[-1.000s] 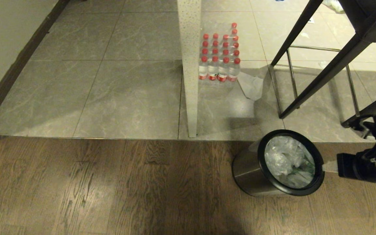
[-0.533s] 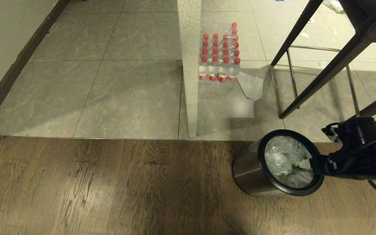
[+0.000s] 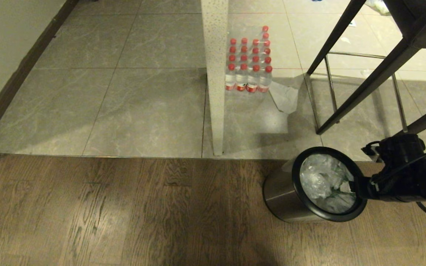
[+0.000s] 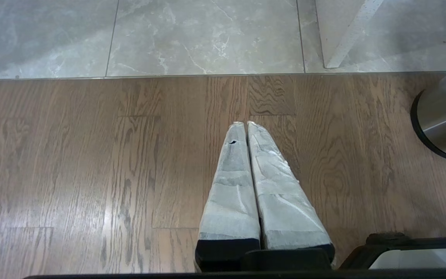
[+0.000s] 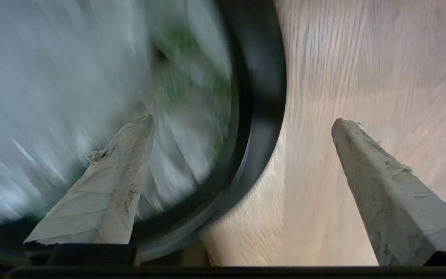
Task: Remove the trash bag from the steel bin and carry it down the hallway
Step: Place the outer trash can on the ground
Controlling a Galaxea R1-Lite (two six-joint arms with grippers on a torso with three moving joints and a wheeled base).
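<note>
**Claw spread at the rim of a lined bin**

The bag [image 3: 324, 181], crinkled translucent white with a trace of green print, sits inside the bin [image 3: 283, 195], filling its mouth. The bin stands on the wood floor [image 3: 124, 210] close to the edge where the planks meet the grey tiles [image 3: 142, 107], its black rim [image 3: 301, 159] tipped toward the camera. The right gripper [image 5: 242, 124] reaches in from the right at the rim's right side, its fingers spread wide: in the right wrist view one finger [image 5: 110, 186] lies over the bag inside the rim, the other [image 5: 381, 186] over the planks outside it, holding nothing. The left gripper [image 4: 246, 124] hangs over bare planks to the bin's left, its fingers pressed together and empty. On the tiles beyond, a speckled white post [image 3: 215, 74] stands at the seam, a wrapped pack of red-capped bottles [image 3: 249, 61] just beside it, and dark stool legs [image 3: 364, 74] to the right.
</note>
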